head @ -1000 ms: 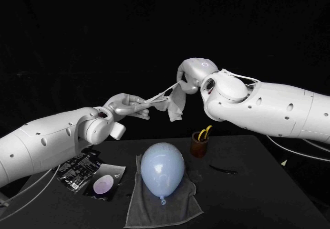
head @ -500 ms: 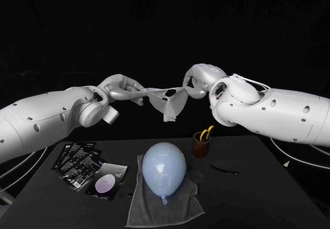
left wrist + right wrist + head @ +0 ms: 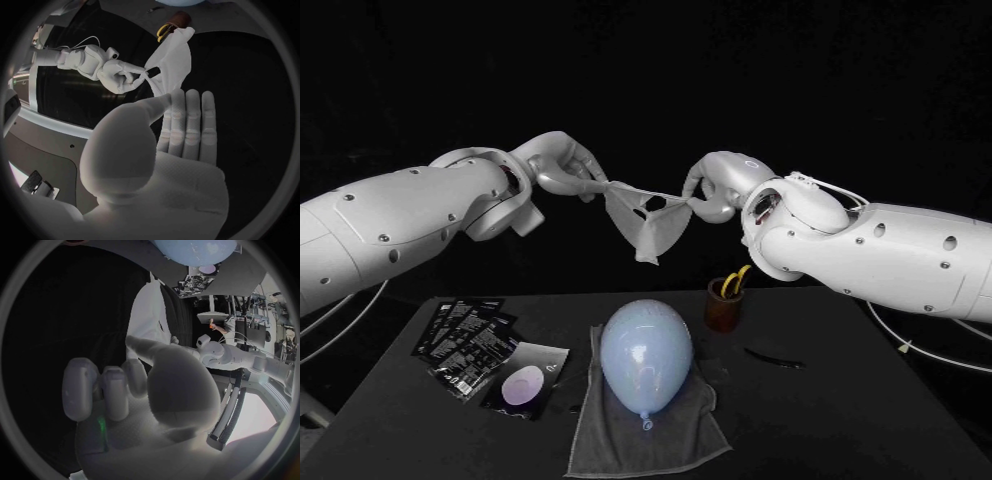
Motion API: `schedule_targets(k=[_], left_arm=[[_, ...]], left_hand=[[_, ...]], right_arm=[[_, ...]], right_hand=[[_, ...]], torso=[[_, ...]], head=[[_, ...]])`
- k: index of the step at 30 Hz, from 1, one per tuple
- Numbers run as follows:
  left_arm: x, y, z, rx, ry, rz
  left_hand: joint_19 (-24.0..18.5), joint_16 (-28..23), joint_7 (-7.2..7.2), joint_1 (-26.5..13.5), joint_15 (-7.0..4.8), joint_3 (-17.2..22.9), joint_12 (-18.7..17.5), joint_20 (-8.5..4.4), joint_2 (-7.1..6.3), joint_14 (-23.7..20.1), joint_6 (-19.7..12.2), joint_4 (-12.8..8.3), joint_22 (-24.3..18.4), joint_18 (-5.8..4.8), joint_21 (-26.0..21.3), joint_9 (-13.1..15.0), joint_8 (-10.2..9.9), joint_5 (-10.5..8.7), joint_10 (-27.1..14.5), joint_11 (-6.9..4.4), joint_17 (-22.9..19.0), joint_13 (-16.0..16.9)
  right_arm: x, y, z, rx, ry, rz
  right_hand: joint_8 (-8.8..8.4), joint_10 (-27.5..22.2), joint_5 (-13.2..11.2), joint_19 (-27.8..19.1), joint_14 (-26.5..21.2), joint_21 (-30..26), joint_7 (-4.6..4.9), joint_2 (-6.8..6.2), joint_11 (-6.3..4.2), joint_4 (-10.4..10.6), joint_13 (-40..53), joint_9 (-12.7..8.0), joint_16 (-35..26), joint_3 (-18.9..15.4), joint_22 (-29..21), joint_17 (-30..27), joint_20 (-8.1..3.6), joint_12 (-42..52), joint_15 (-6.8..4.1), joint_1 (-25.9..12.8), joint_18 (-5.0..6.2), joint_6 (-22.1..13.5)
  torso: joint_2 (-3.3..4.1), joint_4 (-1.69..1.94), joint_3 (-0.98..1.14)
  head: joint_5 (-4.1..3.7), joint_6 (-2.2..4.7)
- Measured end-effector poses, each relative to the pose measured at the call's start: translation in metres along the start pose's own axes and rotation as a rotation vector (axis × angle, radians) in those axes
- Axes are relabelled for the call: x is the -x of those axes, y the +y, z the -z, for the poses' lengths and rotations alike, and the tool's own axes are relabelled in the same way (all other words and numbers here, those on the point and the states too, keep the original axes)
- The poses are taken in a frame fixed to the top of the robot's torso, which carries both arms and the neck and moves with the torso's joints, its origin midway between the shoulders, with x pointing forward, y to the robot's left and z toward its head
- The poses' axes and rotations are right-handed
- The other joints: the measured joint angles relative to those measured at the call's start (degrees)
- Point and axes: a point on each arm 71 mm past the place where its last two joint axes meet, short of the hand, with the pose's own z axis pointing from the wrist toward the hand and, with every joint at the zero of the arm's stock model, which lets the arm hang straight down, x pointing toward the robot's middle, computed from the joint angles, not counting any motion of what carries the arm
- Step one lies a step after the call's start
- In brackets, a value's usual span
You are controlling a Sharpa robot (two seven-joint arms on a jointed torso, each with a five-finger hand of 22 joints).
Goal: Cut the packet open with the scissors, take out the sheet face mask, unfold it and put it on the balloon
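Over the desk (image 3: 855, 410), left hand (image 3: 567, 168) and right hand (image 3: 711, 187) each pinch the sheet mask (image 3: 643, 222) between them; overstretching might tear it.

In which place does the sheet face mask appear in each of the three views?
Head view: the sheet face mask hangs between left hand and right hand, above the balloon.
Left wrist view: the mask lies beyond the fingers, toward the balloon.
Right wrist view: the mask lies beyond the thumb, toward the balloon.
Shared landmark: the balloon.
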Motion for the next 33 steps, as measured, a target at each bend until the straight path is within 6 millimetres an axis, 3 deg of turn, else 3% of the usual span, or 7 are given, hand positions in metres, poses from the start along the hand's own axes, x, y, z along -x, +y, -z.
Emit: schedule_targets(k=[9,16,22,26,29,33], left_arm=[[0.023,-0.019,-0.003,-0.045,-0.042,-0.155],[0.021,-0.022,-0.004,-0.059,-0.037,-0.232],[0.001,-0.021,-0.006,-0.067,0.005,-0.264],[-0.01,-0.013,-0.001,-0.068,0.009,-0.238],[-0.018,-0.003,0.003,-0.054,0.028,-0.24],[-0.029,0.009,0.01,-0.035,0.049,-0.231]], left_hand=[[-0.41,0.49,0.01,-0.62,-0.12,0.45,0.35,0.0,0.31,-0.29,0.02,-0.46,0.59,-0.35,0.89,0.04,-0.21,-0.01,-0.1,-0.1,-0.08,0.25],[-0.81,0.82,0.07,-0.91,-0.12,0.98,0.65,0.0,0.15,-0.3,0.09,-0.68,0.99,-0.38,1.5,0.73,-0.35,-0.14,-0.1,-0.1,-0.08,0.54],[-1.21,1.05,-0.13,-1.51,-0.11,1.3,1.02,-0.01,0.15,-0.3,0.29,-0.99,1.38,-0.39,2.05,1.06,-0.1,-0.14,-0.1,-0.1,-0.09,0.74],[-1.36,1.27,-0.13,-1.59,-0.11,1.55,1.3,0.12,0.07,-0.3,0.29,-1.24,1.61,-0.4,2.44,1.07,-0.08,-0.15,-0.11,-0.11,-0.09,0.91],[-1.63,1.51,-0.13,-1.83,-0.2,1.72,1.54,0.0,0.16,-0.56,0.3,-1.35,1.77,-0.4,2.69,1.07,-0.07,-0.16,-0.11,-0.12,-0.09,1.05],[-1.84,1.55,-0.13,-2.04,-0.22,1.86,1.56,0.21,0.22,-0.59,0.29,-1.22,1.79,-0.41,2.69,1.08,-0.07,-0.16,-0.12,-0.12,-0.09,1.06]], right_arm=[[0.003,0.006,-0.002,0.046,-0.037,0.009],[0.009,0.009,-0.008,0.079,-0.065,0.035],[-0.002,0.013,-0.013,0.102,-0.045,0.052],[-0.007,0.016,-0.01,0.115,-0.043,0.025],[-0.005,0.012,-0.016,0.11,-0.048,0.025],[0.005,0.013,-0.021,0.127,-0.061,0.019]], right_hand=[[0.0,0.0,-0.01,-0.01,0.0,0.0,0.02,0.0,0.0,0.16,-0.02,0.0,0.24,0.17,0.02,-0.03,0.01,0.0,0.0,0.0,0.0,-0.02],[0.0,0.0,-0.01,-0.02,-0.02,-0.01,0.05,-0.12,0.0,0.13,0.01,0.0,0.23,0.2,0.03,-0.02,0.01,-0.23,0.02,-0.12,0.0,-0.05],[-0.04,0.3,-0.11,-0.1,-0.03,-0.18,0.06,-0.05,0.05,0.1,0.02,0.01,0.57,0.91,0.02,0.0,0.1,-0.44,0.03,-0.05,0.0,-0.06],[-0.14,0.3,-0.05,-0.1,-0.03,0.71,0.07,-0.05,0.05,0.24,0.02,0.16,0.57,1.05,0.0,0.01,0.1,-0.5,0.03,-0.05,0.0,-0.07],[0.01,0.3,0.13,-0.1,-0.04,0.15,0.13,-0.05,0.05,0.24,0.02,0.22,0.57,1.05,-0.02,0.02,0.09,-0.33,0.04,-0.05,0.0,-0.13],[0.05,0.3,0.14,0.05,-0.04,-0.18,0.15,-0.05,0.05,0.24,0.01,0.27,0.57,1.05,-0.02,0.02,-0.05,-0.62,0.04,-0.05,0.0,-0.15]], torso=[[-0.14,0.04,0.0],[-0.51,0.1,-0.02],[-0.96,0.15,-0.09],[-1.08,0.13,-0.13],[-1.25,0.16,-0.13],[-1.43,0.23,-0.09]], head=[[0.08,0.19],[0.39,0.34],[0.47,0.64],[0.73,0.44],[0.77,0.75],[0.94,0.57]])
